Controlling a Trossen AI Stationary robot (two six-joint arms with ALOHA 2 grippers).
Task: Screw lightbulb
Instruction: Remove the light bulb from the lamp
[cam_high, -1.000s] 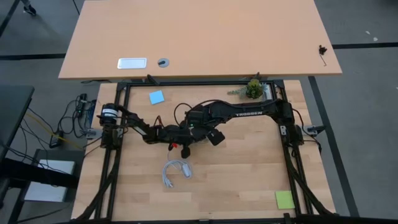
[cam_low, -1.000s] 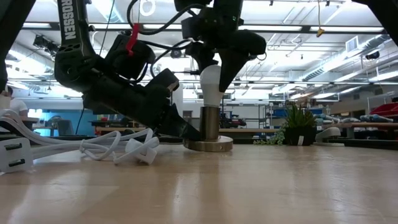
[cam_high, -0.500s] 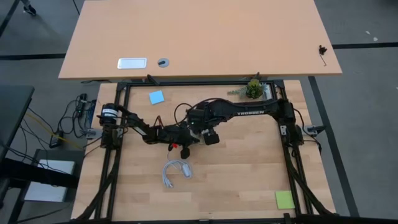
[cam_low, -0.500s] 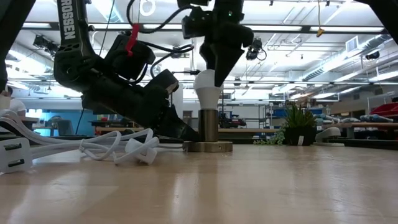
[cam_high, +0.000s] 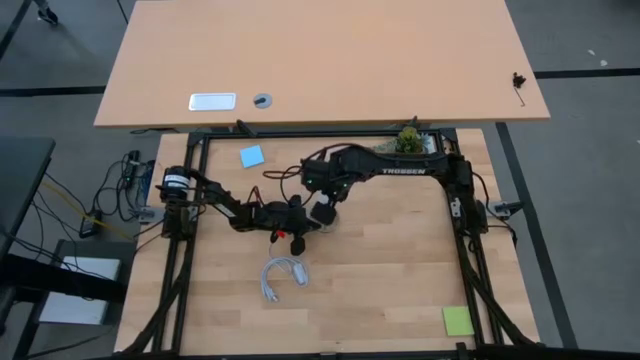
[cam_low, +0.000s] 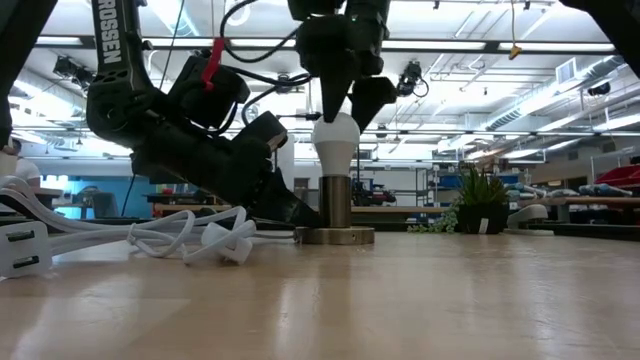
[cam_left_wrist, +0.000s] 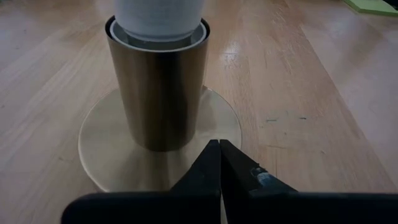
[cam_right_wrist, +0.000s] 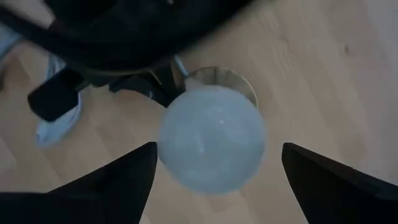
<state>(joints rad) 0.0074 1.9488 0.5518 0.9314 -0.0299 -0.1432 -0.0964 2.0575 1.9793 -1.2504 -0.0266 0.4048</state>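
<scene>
Cord: we count one white coil (cam_high: 281, 275), loose on the wooden table (cam_high: 400, 280), left of the socket
Left gripper (cam_left_wrist: 219, 149): fingers pressed shut on nothing, tips on the round base plate
Socket (cam_low: 336, 205): one smooth metal cylinder, upright
Lightbulb (cam_low: 335, 138): one, frosted white, standing in the socket
Right gripper (cam_right_wrist: 214, 158): we see it above the lightbulb, fingers spread wide, clear of the glass
Sticky notes: two, blue (cam_high: 252, 156) and green (cam_high: 458, 320), near the table edges

White letters spell "TROSSEN" along the right arm (cam_high: 405, 167) in the high view. In the low view, the left arm (cam_low: 110, 60) shows "ROSSEN", its first letter cut off.
</scene>
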